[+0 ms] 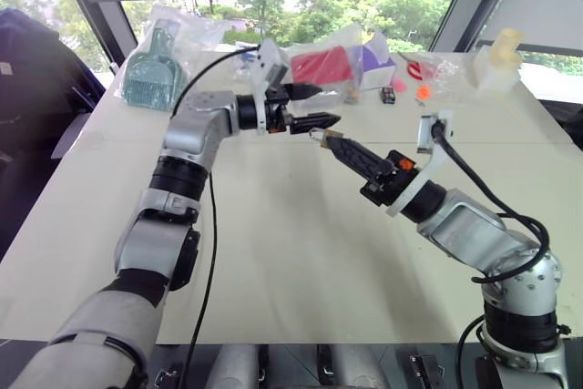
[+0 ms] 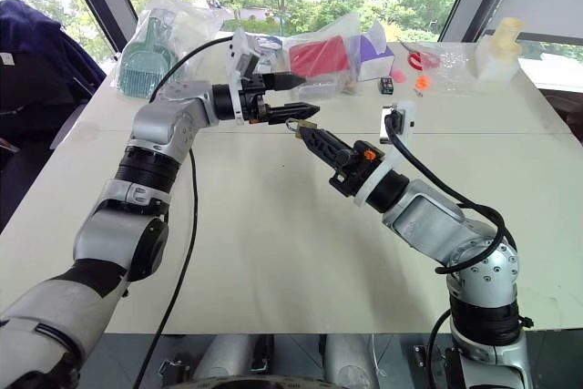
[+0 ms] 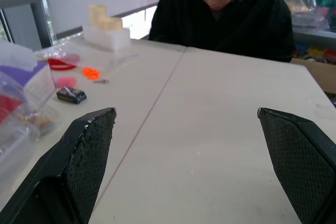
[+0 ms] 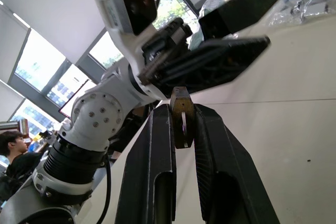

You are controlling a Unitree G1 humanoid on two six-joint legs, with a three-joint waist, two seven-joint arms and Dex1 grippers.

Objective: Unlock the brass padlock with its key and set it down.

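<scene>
My right gripper (image 1: 330, 141) is raised over the middle of the table, shut on the brass padlock (image 4: 182, 115), a tiny yellowish body pinched upright between its fingertips. The padlock (image 2: 303, 127) points toward the left hand. My left gripper (image 1: 328, 105) hangs just above and behind it, level and pointing right, open with nothing between its fingers (image 3: 89, 145). In the right wrist view the left gripper's lower finger (image 4: 226, 59) sits close above the padlock; I cannot tell whether they touch. I cannot make out the key.
Along the far edge of the white table (image 1: 273, 252) lie plastic bags with a green brush (image 1: 150, 70) and a red item (image 1: 321, 66), a small black box (image 1: 388, 95), orange bits (image 1: 423, 92) and a cream block (image 1: 499, 59). A person in black (image 3: 231, 14) sits beside the table.
</scene>
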